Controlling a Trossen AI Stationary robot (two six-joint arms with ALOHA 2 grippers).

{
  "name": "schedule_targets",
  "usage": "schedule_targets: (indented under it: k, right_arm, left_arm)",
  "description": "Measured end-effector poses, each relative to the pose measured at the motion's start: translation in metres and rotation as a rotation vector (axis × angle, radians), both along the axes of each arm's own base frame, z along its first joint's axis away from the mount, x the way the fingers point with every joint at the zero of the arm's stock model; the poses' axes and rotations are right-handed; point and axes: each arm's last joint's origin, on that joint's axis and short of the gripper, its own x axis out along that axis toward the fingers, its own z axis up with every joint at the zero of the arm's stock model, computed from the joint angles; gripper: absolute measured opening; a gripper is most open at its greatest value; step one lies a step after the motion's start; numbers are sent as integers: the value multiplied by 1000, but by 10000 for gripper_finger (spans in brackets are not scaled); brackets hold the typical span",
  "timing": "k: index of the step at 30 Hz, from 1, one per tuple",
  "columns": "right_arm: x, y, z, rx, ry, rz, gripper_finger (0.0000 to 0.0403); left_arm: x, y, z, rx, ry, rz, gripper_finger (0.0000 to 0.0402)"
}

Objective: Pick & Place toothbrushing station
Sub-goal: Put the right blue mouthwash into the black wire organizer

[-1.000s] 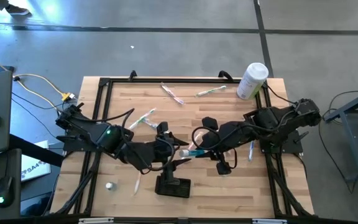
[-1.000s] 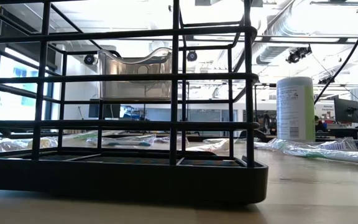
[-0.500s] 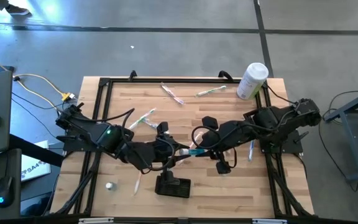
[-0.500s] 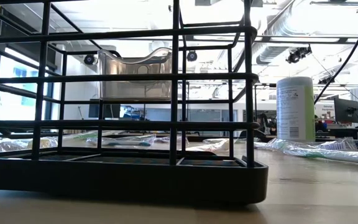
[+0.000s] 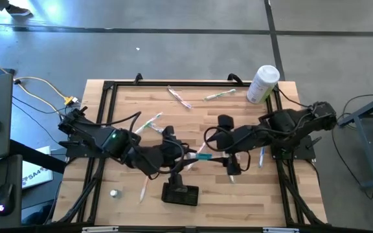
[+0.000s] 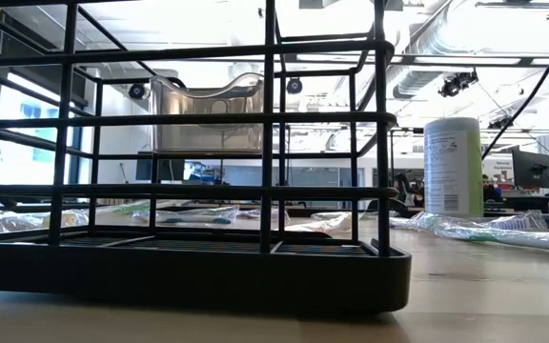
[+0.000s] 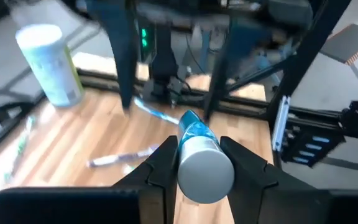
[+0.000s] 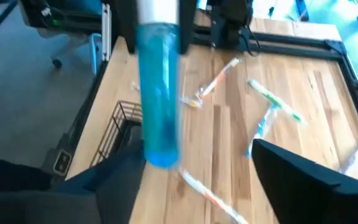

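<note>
Wooden table [image 5: 135, 194], wrapped toothbrushes [image 5: 219, 94] scattered; left tool [image 7: 194, 163] clamps blue tube [image 7: 199, 155], right tool [image 8: 204, 171] apart.

Tabletop [image 5: 193, 116] pale planked wood, matt; toothbrushing station [image 6: 189, 143] black wire metal, satin; tube [image 8: 159, 93] translucent blue glossy plastic.

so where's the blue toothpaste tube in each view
High view: blue tube at table centre, between the two arms.
Low view: not in it; the black wire rack fills the picture.
Left wrist view: tube end-on, clamped between the left fingers.
Right wrist view: tube hangs between the open right fingers.
Shared landmark: white container.
</note>
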Motion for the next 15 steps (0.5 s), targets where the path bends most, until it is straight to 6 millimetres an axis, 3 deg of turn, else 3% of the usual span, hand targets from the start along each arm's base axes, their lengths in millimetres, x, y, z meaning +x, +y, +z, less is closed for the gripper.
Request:
schedule_targets:
  k: [6, 15]
  right_arm:
    - [-22, -11, 6, 20, 42, -102, 331]
    - [-44, -34, 14, -25, 34, -308, 331]
  left_arm:
    - [-5, -1, -10, -118, 112, -34, 92]
    - [-34, -10, -11, -305, 307, -5, 92]
